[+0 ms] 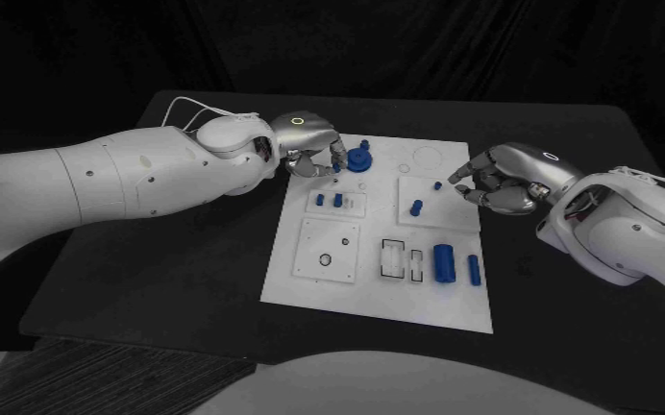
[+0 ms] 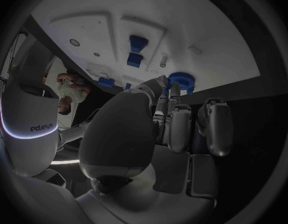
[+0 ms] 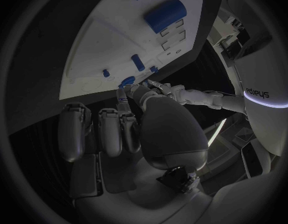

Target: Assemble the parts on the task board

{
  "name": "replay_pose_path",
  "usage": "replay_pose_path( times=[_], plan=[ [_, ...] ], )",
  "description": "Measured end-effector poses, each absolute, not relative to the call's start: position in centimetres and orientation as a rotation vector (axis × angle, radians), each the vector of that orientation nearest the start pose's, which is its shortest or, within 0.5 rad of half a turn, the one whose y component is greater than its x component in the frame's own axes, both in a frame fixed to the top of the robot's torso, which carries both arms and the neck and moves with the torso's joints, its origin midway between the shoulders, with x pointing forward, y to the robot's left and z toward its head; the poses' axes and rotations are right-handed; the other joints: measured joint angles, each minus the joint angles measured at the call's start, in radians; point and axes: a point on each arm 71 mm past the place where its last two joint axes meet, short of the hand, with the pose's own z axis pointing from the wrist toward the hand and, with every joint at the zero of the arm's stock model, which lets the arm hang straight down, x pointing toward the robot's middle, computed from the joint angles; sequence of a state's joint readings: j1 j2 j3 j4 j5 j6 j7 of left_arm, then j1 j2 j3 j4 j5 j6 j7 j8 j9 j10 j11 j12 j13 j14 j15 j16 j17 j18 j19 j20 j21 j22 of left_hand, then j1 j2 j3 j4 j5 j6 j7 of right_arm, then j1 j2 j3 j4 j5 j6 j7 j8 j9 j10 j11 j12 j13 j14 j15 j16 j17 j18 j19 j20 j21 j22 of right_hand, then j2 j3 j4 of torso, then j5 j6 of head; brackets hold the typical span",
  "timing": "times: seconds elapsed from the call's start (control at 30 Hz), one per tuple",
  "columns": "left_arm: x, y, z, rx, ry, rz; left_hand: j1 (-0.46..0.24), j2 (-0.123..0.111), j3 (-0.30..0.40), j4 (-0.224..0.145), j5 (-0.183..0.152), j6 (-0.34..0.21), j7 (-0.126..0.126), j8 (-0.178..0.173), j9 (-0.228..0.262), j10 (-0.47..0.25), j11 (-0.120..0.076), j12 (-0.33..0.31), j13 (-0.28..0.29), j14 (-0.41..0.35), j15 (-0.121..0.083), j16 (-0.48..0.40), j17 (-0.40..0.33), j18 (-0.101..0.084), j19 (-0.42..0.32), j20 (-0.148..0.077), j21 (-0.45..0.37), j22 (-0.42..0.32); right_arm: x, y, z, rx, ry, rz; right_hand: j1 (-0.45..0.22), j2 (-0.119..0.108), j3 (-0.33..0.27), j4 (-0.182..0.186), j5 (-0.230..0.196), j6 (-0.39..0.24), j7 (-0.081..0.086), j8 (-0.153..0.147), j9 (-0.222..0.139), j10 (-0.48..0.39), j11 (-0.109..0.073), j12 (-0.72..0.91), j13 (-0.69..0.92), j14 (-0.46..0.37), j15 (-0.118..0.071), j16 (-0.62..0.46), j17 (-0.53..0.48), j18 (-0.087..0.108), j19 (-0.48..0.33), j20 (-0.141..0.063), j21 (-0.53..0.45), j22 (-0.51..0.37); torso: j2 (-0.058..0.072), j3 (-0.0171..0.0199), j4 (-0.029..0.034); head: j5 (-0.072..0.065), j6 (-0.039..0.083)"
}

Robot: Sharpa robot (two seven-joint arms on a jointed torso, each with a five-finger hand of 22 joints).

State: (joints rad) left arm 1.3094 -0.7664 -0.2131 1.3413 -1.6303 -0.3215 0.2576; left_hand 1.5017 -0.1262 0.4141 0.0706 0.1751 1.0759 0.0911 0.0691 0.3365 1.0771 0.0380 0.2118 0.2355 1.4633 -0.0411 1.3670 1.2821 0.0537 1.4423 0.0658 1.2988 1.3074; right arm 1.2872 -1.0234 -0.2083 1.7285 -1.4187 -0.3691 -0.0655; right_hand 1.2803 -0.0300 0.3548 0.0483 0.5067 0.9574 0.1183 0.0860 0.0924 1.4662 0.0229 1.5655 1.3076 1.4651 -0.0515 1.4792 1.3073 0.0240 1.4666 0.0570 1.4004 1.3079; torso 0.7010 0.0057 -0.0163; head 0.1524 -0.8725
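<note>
The white task board [image 1: 372, 292] lies mid-table. At its far left corner stands a blue round part [image 1: 359, 158] with a small blue piece behind it. My left hand [image 1: 312, 139] pinches a small blue peg beside the round part between thumb and a finger, and the left wrist view shows the fingertips [image 2: 165, 82] against the blue round part [image 2: 180, 79]. My right hand [image 1: 504, 182] hovers at the board's right edge with its fingers curled in, holding nothing. A small blue piece [image 1: 438, 185] sits just off its fingertips.
Two short blue pegs [image 1: 329, 201] stand in a plate on the board, and another peg [image 1: 416, 207] stands further right. A large blue cylinder [image 1: 444, 262] and a thinner one [image 1: 474, 270] lie near the board's front right. Black table [image 1: 166, 261] surrounds the board.
</note>
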Motion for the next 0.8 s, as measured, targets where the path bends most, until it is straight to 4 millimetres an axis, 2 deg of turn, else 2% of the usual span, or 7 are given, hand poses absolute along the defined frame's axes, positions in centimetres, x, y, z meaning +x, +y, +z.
replay_pose_path(
  times=[0.8],
  plan=[
    [49.6, 19.1, -21.3, 0.677, 1.657, -0.709, 0.000, 0.000, 0.003, 0.003, 0.000, -0.015, -0.002, -0.004, -0.007, 0.000, 0.000, -0.008, -0.005, -0.004, -0.003, -0.008, -0.016, 0.000, 0.000, 0.000, -0.004, 0.000, 43.3, -22.6, -18.9, -0.192, 1.706, 0.692, 0.000, 0.000, 0.000, 0.000, 0.000, 0.000, 0.000, 0.000, 0.001, 0.000, 0.000, 0.000, 0.000, 0.000, 0.000, -0.004, 0.000, 0.000, 0.000, 0.000, 0.000, 0.000, 0.000, -0.0012, -0.0006, 0.000, 0.000]
  ],
)
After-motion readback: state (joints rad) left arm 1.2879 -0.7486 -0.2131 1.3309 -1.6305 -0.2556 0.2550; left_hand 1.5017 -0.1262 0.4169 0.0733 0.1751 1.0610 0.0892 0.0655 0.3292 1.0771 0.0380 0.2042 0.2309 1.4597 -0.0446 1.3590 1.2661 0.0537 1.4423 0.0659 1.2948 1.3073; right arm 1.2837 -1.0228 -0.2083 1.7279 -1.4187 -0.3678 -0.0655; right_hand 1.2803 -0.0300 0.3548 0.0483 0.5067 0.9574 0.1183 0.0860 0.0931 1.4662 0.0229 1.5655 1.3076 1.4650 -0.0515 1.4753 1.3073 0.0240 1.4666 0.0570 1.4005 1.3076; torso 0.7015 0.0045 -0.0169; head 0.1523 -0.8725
